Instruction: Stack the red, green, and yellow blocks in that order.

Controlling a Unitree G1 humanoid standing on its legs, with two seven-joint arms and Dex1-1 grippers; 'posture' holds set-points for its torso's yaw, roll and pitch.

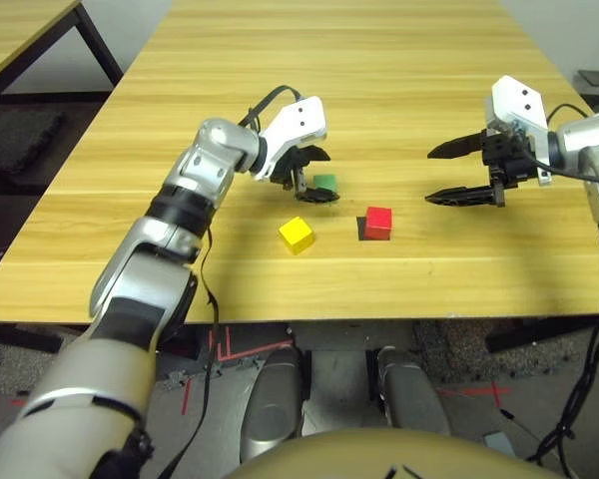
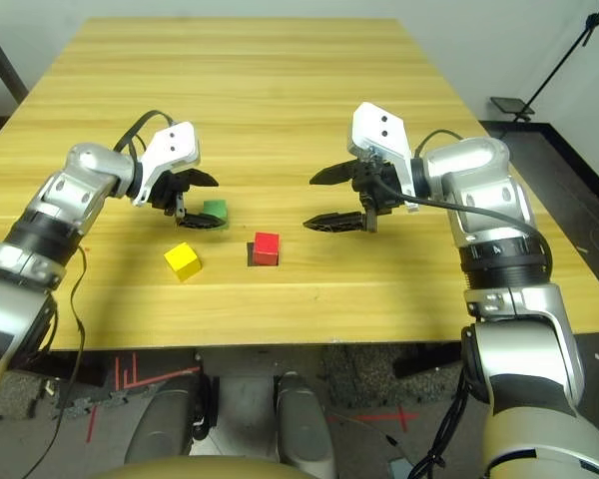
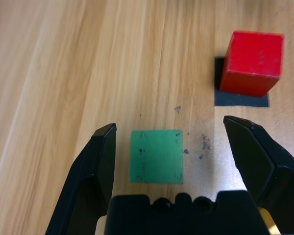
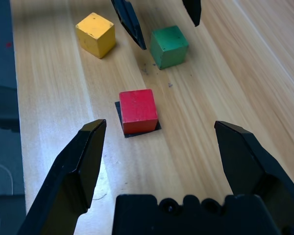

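Straddling the green block w/ fingers spread wide, the left gripper is setting up the pick; next: close, lift, place onto red block on its black patch, yellow block waiting nearby, right gripper idling wide open

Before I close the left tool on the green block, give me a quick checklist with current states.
1. Left tool open: ok, fingers spread wide.
2. Green block between its fingers: ok, though nearer one finger than the other.
3. Fingers apart from the block: ok, gaps show on both sides.
4. Red block seated on the black patch as base: ok, nothing on top.
5. Yellow block out of the way: ok, lying apart on the table.
6. Right tool clear of the stack spot: ok, open and off to the side.
7. Tool height around the block: cannot tell.
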